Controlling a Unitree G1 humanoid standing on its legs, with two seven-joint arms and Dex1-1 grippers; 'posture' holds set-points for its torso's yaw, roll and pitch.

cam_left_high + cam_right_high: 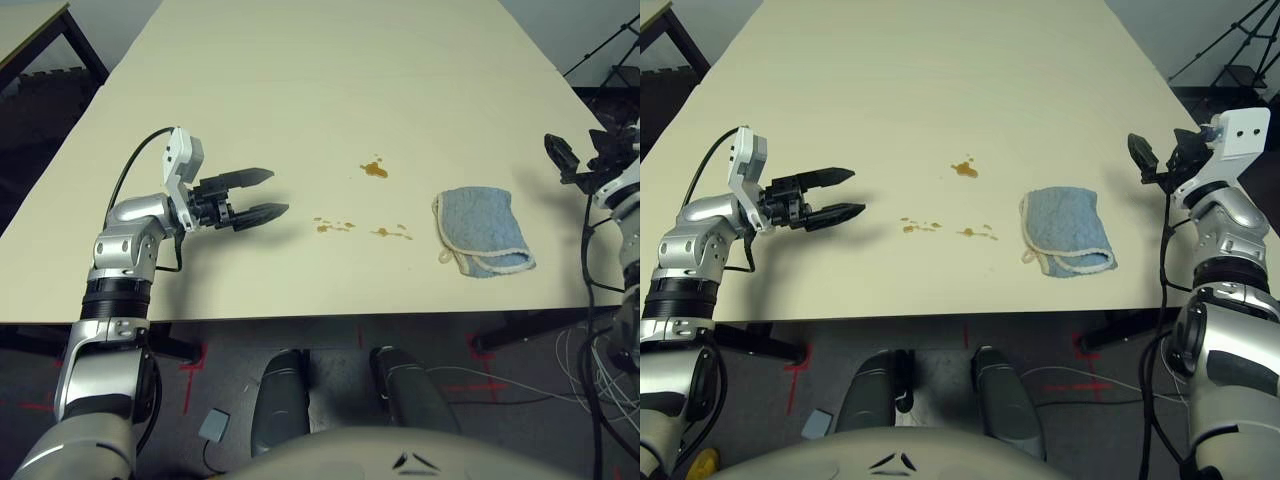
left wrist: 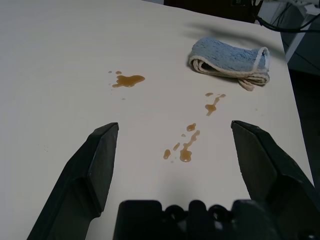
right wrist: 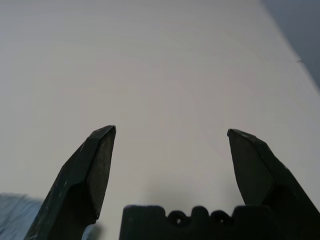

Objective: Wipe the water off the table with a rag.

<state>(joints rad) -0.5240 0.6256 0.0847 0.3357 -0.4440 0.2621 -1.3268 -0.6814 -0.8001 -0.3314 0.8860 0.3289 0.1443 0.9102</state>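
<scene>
The beige table [image 1: 300,120] is still showing water [image 1: 374,169] blotches; the rag [image 1: 482,230] is lying untouched, with both left gripper [image 1: 262,194] and right gripper [image 1: 1150,158] gaping empty.

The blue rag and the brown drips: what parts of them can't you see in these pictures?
- The rag: its underside and the inside of its fold are hidden by its own top layer; in the right wrist view only a blurred corner shows, cut off by the picture's edge.
- The water: the smallest specks are too small to count in the eye views.
- The table: its far end is cut off by the top edge in both eye views.
</scene>
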